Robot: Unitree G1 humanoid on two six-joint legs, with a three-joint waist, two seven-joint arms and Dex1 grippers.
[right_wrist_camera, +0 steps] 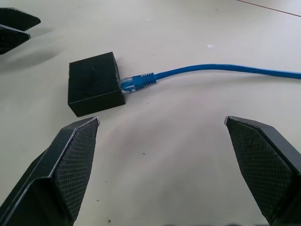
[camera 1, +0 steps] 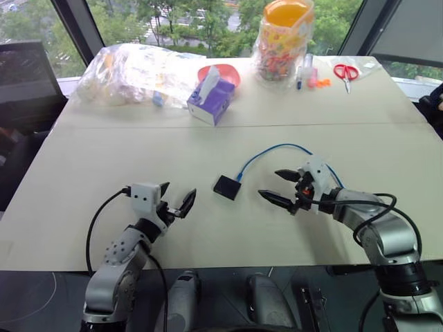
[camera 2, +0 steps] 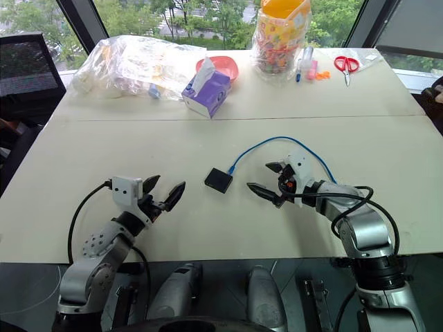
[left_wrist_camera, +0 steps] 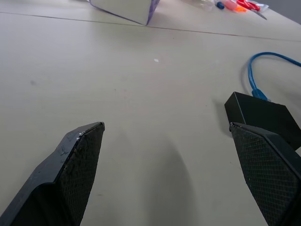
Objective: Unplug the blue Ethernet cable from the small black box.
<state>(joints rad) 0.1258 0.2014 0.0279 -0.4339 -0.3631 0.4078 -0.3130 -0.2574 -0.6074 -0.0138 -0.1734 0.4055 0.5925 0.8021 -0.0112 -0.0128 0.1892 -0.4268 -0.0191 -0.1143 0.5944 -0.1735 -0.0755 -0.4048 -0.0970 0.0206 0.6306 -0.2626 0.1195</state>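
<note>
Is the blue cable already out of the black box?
No, in the right wrist view the blue cable's plug still sits in the side of the black box, with both end effectors open and clear of it.

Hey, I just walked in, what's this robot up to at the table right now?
It is set up to pull a blue Ethernet cable out of a small black box lying on the table. The cable is still plugged into the box's side. The left gripper and right gripper both stand open, one on each side of the box, holding nothing and touching neither box nor cable. A purple tissue box, bags and scissors sit at the far end, untouched.
</note>
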